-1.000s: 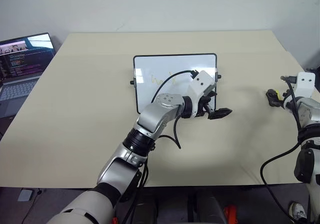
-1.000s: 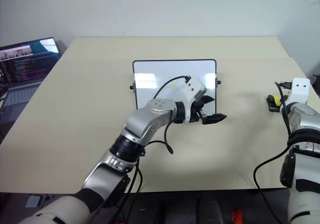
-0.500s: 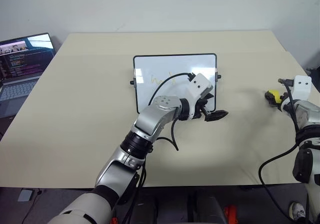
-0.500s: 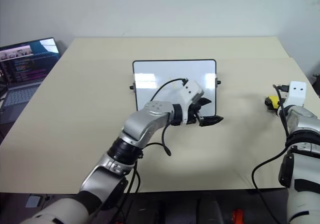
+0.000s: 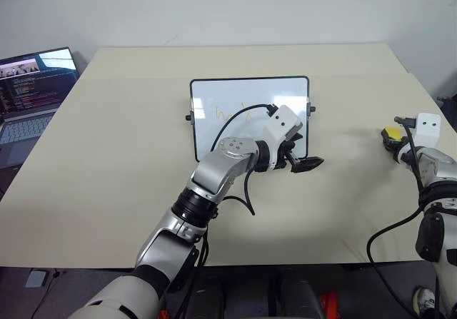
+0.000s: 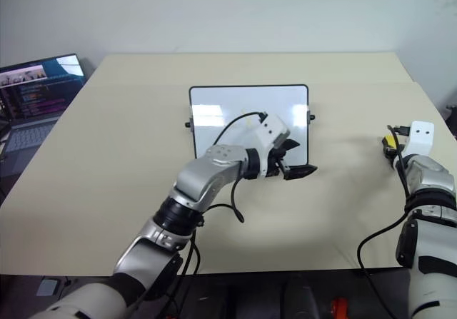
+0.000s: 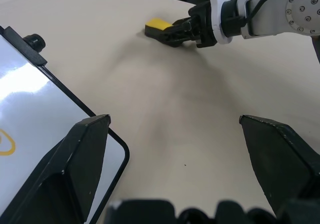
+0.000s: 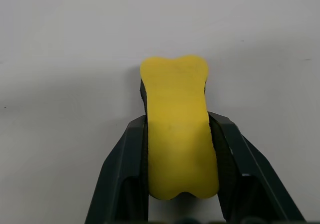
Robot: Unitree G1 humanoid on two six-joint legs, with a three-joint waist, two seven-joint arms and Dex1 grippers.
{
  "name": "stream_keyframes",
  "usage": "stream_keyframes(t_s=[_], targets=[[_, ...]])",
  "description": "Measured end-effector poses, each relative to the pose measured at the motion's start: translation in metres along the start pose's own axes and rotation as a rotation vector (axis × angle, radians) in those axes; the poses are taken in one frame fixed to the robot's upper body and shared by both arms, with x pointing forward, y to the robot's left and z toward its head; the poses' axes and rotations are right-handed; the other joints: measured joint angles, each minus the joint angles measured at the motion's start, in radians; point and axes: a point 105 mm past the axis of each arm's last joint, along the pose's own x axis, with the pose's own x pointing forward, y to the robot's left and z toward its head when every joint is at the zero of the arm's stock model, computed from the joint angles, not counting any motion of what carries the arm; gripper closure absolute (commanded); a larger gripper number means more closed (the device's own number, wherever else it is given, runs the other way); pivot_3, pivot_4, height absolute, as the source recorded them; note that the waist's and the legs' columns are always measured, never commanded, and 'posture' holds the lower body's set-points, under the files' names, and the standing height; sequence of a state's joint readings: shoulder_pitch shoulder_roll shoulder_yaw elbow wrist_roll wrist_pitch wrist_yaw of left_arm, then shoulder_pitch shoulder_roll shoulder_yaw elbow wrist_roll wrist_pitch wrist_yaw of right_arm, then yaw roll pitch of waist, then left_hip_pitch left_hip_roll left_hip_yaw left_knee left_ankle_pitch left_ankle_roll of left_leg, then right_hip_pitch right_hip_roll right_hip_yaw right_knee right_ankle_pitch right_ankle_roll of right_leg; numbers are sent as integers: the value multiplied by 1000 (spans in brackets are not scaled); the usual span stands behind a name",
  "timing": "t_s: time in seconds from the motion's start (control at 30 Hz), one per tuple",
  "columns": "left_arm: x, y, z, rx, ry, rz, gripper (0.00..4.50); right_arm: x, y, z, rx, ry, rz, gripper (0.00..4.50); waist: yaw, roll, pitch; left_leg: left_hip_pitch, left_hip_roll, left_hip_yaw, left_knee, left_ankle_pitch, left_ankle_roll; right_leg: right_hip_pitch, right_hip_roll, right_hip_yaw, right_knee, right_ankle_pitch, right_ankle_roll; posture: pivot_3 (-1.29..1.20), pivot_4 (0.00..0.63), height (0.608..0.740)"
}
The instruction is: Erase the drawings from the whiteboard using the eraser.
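1. Right wrist view shows the right claw (image 8: 180, 149) clenched on the eraser (image 8: 177, 124), a yellow block with a dark underside; its two black fingers (image 8: 125, 169) press against the block's long sides, and its far end sticks out past them over the desk (image 8: 60, 58).
2. Seen from the head, the right arm reaches forward at the right edge of the desk, forearm low, with the yellow eraser showing just ahead of the wrist, well apart from the whiteboard (image 5: 250, 94).
3. The left arm stretches forward and bends across toward the right, so its wrist lies in front of the lower right part of the whiteboard.
4. The left claw (image 5: 303, 163) is released: in the left wrist view its black fingers (image 7: 75, 169) stand wide apart with bare desk between them. One finger sits at the board's rounded lower corner, the other out over the desk.
5. The whiteboard stands upright at the middle of the desk, with the drawings (image 5: 228, 112) as thin orange-yellow lines in its left half.
6. A laptop (image 5: 28, 90) stands open beyond the desk's left edge.
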State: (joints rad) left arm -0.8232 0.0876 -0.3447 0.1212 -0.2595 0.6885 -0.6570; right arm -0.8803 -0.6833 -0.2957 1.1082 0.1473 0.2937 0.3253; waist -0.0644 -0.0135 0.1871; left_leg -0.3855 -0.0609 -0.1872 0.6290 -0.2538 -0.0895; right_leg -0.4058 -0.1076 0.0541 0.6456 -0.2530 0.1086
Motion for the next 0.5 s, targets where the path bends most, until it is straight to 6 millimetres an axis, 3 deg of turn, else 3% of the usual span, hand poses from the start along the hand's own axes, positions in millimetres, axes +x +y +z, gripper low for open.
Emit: stream_keyframes(t_s=[0.2, 0.5], targets=[[0, -1, 0, 0, -2, 0, 0, 0, 2, 0, 16, -6, 15, 3213, 0, 0, 0, 0, 0, 1, 0, 0, 0, 0, 0, 1, 0, 0, 0, 0, 150, 740], [0, 0, 0, 2, -1, 7, 0, 1, 4, 0, 6, -2, 24, 147, 0, 0, 0, 1, 0, 2, 0, 0, 0, 0, 0, 3, 1, 0, 1, 0, 150, 740]])
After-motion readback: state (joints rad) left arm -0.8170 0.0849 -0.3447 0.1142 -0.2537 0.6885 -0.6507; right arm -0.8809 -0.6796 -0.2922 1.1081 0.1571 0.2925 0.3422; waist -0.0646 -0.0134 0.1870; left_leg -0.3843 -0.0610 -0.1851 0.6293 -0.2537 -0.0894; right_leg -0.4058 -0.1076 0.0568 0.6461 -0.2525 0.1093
